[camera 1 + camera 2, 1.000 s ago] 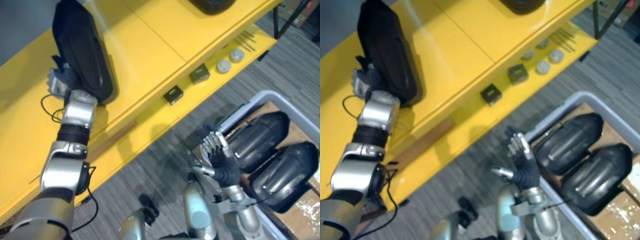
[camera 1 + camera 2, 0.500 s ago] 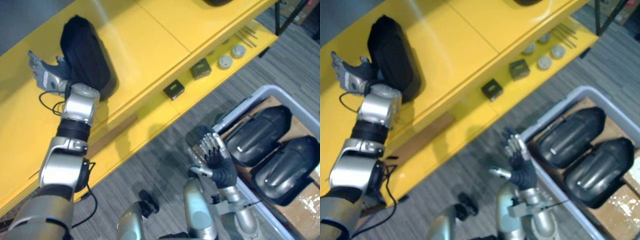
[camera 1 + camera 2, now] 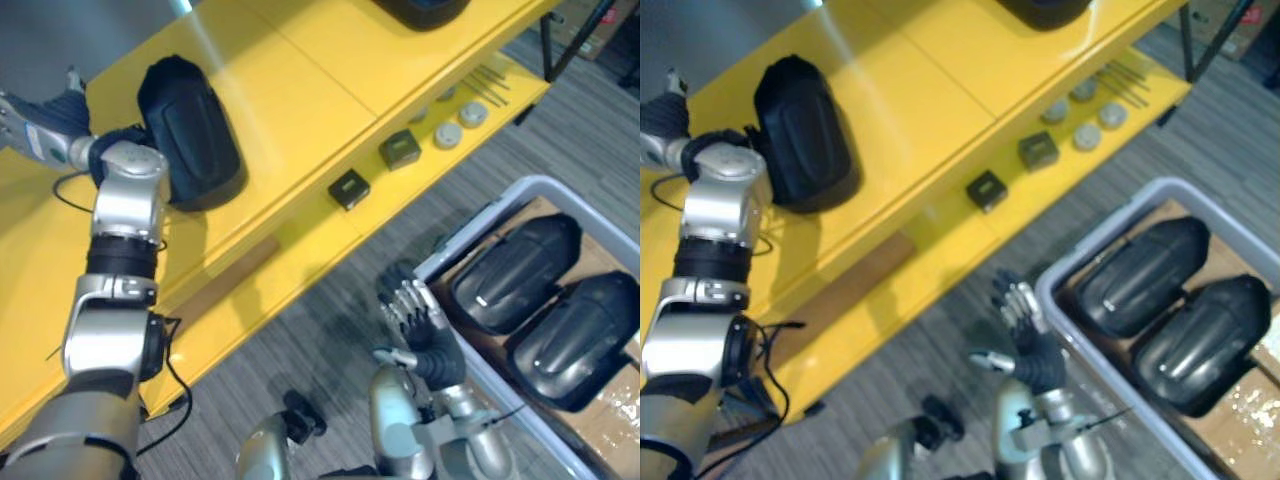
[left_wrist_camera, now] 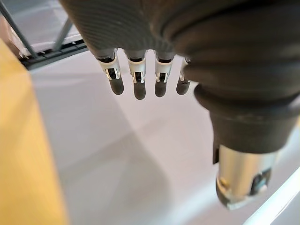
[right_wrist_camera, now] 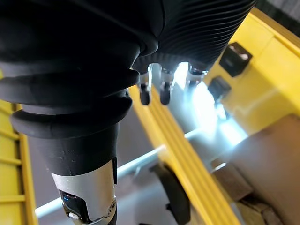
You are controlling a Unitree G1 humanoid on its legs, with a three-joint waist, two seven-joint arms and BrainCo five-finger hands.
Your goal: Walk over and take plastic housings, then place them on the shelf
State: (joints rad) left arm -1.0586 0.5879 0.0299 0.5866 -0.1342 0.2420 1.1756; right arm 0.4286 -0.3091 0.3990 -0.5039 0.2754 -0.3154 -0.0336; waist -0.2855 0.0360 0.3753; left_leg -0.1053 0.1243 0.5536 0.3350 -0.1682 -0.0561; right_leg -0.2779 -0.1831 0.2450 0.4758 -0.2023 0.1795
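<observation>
A black plastic housing (image 3: 190, 130) lies flat on the top of the yellow shelf (image 3: 300, 90). My left hand (image 3: 35, 135) hovers to the left of it, apart from it, fingers (image 4: 136, 79) straight and holding nothing. Two more black housings (image 3: 510, 275) (image 3: 570, 340) lie side by side in the grey bin (image 3: 480, 215) on the floor at the right. My right hand (image 3: 420, 320) is open just left of the bin's near corner, its fingers (image 5: 161, 89) straight and empty.
Another dark housing (image 3: 420, 10) sits at the shelf's far end. On the lower shelf board lie two small black boxes (image 3: 348, 188) (image 3: 400, 150), grey discs (image 3: 447, 133) and thin metal rods (image 3: 490, 78). Cardboard lines the bin. Grey carpet runs between shelf and bin.
My left hand has let go of the housing and drawn away to the left; the housing now lies flat on the shelf. My right hand has sunk a little.
</observation>
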